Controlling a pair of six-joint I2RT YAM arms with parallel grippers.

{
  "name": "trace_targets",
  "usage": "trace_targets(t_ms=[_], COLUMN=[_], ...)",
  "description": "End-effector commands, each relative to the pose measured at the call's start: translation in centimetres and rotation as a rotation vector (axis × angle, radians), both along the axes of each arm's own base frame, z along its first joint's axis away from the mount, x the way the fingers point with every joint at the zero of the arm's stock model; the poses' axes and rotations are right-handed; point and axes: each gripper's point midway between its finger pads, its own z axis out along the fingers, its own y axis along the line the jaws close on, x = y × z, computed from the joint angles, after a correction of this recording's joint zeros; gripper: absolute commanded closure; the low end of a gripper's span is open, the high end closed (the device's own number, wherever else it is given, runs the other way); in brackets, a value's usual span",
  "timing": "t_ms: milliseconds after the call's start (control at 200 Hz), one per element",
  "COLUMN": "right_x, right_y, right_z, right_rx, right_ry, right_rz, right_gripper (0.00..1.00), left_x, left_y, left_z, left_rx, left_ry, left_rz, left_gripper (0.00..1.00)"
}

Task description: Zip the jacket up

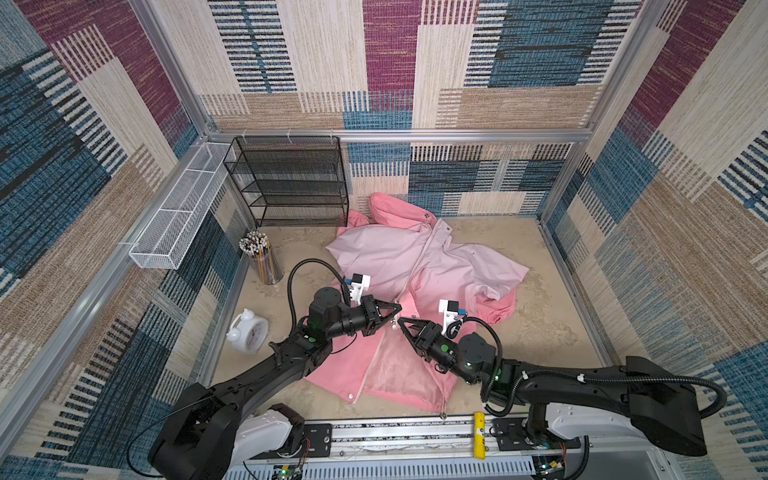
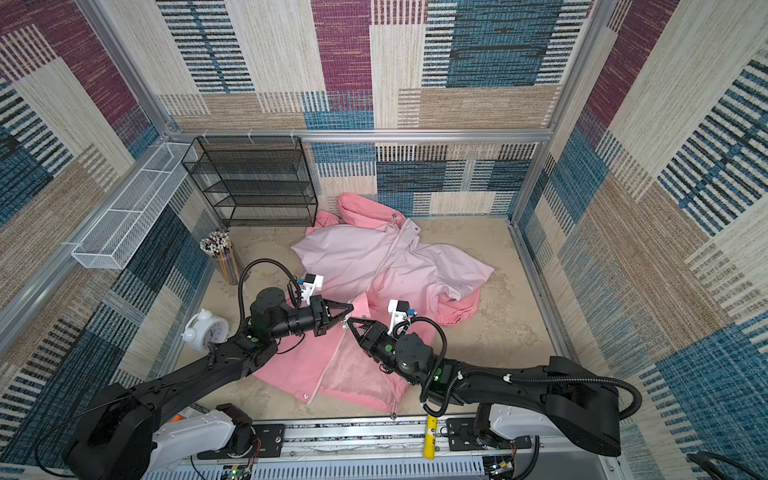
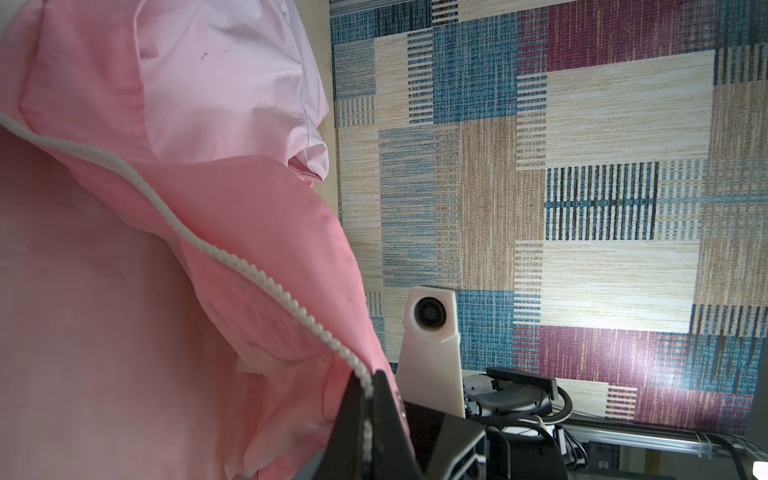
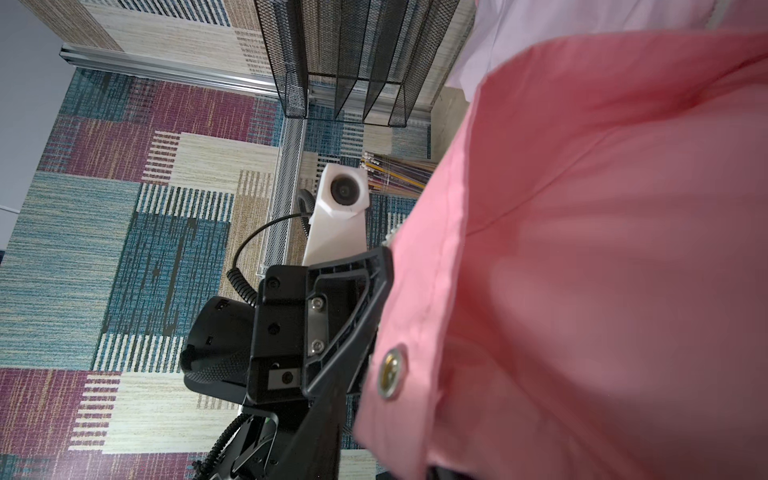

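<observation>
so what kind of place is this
Probably a robot test cell: an aluminium frame holds patterned wall panels, a mounting rail runs along the front, with props like the jacket and alarm clock.

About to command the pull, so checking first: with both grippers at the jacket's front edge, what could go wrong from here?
1. The left gripper is shut on the zipper mid-length; pulling may just drag the thin jacket instead of closing it.
2. The two tips nearly meet; the right gripper could knock the left one.
3. Fabric fills the right wrist view, beside a snap; what the right jaws catch can't be confirmed.
</observation>
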Motion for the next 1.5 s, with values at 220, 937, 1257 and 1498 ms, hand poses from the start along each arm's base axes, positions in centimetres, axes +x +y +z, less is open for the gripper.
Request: trace_targets(t_ms=[220, 937, 1257, 1498], right_x=[0.3, 1.2, 3.9, 4.3], right_y=[0.4, -4.0, -6.7, -7.4], right_z=[1.6, 1.0, 2.1, 1.3], right_rx=[0.076, 0.014, 0.021, 0.04], right_ry=[-0.059, -0.05, -0.101, -0.09], right_rz=[0.023, -0.071, -0.033, 0.026], right_gripper=[0.71, 1.0, 1.0, 1.0], left_x=[-0.3, -3.2, -8.5, -11.0], left_y=[-0.3, 7.4, 14.0, 14.7], left_z=[0.9, -4.0, -10.4, -13.0], left_rx=[-0.038, 0.491, 0.741, 0.789], left_ry=[-0.019, 0.073, 0.415, 0.602], left_rz=[0.003, 0.189, 0.341, 0.325], left_gripper=[1.0, 0.38, 0.18, 0.2])
